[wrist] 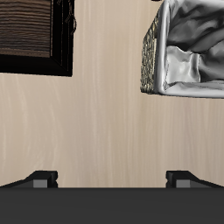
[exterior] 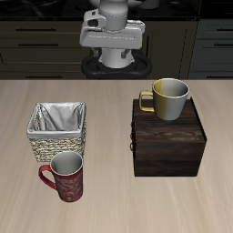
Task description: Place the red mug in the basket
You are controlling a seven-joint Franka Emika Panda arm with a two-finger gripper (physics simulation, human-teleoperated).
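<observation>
The red mug (exterior: 65, 177) stands upright near the table's front edge, just in front of the basket (exterior: 57, 130), with its loop handle pointing away from the wooden box. The woven basket with grey-white cloth lining also shows in the wrist view (wrist: 185, 48). My gripper (exterior: 113, 55) hangs high over the back of the table, far from both. In the wrist view the gripper (wrist: 112, 179) is open, its two fingertips (wrist: 40, 178) wide apart with nothing between them. The mug is out of the wrist view.
A dark brown wooden box (exterior: 168, 138) sits beside the basket, and its corner shows in the wrist view (wrist: 33, 35). A yellow-olive mug (exterior: 169, 98) stands on the box's back part. Bare tabletop (wrist: 96, 122) lies between box and basket.
</observation>
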